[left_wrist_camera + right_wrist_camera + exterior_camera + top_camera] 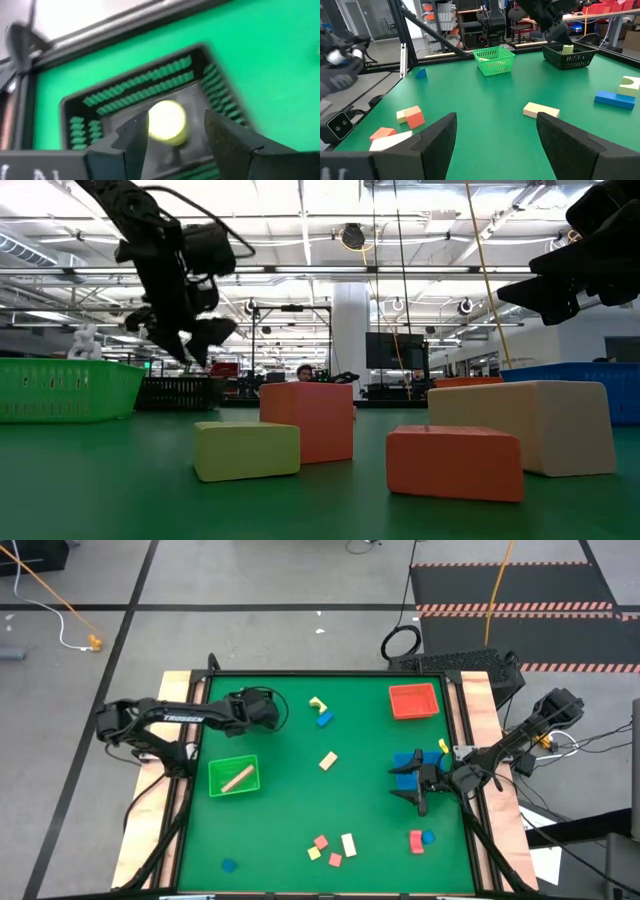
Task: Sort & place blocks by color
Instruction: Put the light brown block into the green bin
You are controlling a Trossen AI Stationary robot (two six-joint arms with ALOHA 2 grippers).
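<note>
The left gripper (172,132) hangs over the black bin (150,85) at the far left part of the tabletop (300,800). Its fingers stand apart, and between them the left wrist view shows a pale yellow-green cylinder block (167,120). That view is blurred, so whether the block touches either finger or already lies loose in the black bin is hard to say. In the right wrist view the same block (567,48) shows as a pale piece at the rim of the black bin.

Just nearer than the black bin stands the green bin (234,776), with a tan bar block (237,778) lying in it. To the right of the black bin, a yellow-green block (317,703) and a blue block (324,719) lie close together on the green mat. A cream block (328,761) lies near the middle of the tabletop.

The red bin (413,701) sits far across the tabletop from the black bin, at the far right. Nearer than it, the right gripper (405,785) hovers over the blue bin (408,762), its fingers wide apart and nothing between them.

Along the near side, well away from the black bin, lies a group of pink, yellow and cream blocks (332,848), then a pink block (415,840) touching a blue one (428,837), and a lone blue block (229,865) at the near left.
</note>
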